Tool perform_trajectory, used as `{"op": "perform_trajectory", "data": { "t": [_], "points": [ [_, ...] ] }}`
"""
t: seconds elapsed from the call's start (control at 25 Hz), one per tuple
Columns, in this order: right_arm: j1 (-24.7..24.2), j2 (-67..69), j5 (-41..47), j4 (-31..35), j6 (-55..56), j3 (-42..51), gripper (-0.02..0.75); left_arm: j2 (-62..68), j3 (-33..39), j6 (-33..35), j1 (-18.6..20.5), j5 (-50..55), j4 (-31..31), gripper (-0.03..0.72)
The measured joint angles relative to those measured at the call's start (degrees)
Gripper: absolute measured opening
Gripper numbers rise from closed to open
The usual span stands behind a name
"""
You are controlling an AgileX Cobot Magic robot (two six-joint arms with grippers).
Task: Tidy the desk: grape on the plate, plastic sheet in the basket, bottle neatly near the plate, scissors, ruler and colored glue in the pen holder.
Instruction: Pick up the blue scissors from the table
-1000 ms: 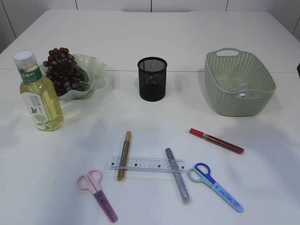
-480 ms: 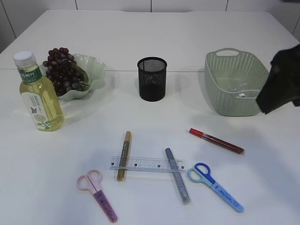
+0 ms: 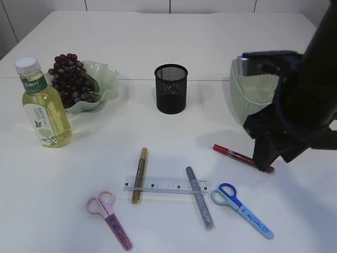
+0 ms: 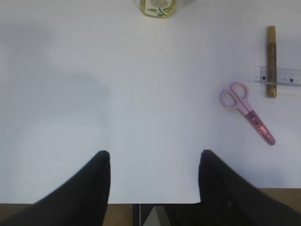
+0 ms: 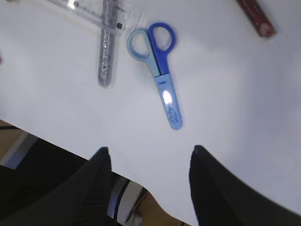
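Standing at the near edge of the desk, I count two pairs of scissors: the pink scissors [image 3: 109, 219] at the left front and the blue scissors [image 3: 242, 210] at the right front. Just behind them lies one clear ruler [image 3: 166, 184], resting across a gold glue pen [image 3: 139, 174] and a silver-blue glue pen [image 3: 199, 197]. A third, the red glue pen [image 3: 243, 158], lies a little further back on the right. That makes three glue pens, one ruler and two scissors, all on the table.

The right gripper [image 5: 148, 162] hangs over this right-hand cluster with its fingers spread and nothing between them; its wrist view looks down on the blue scissors. The left gripper [image 4: 154, 162] is likewise spread and empty, over bare table, with the pink scissors off to its right.

Further back, one bottle [image 3: 43, 107] stands upright just beside the one plate [image 3: 104, 84], which carries the grape [image 3: 71, 78] bunch. One mesh pen holder [image 3: 171, 88] stands mid-table, seemingly empty. The one basket [image 3: 251, 97] sits at the right, mostly hidden by the arm, so I cannot see the plastic sheet.

So the stationery step looks to be in hand. Next, I'd judge, the right gripper must drop, close on the red pen or the blue scissors, and carry it to the holder.
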Motion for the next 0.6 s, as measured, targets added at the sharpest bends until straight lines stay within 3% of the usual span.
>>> {"op": "perform_trajectory", "data": {
  "t": [0.6],
  "points": [
    [2.60,15.86,-2.19,-3.26,1.13,0.00,0.418,0.00,0.00,0.00,0.00,0.79,0.00,0.435]
  ]
}}
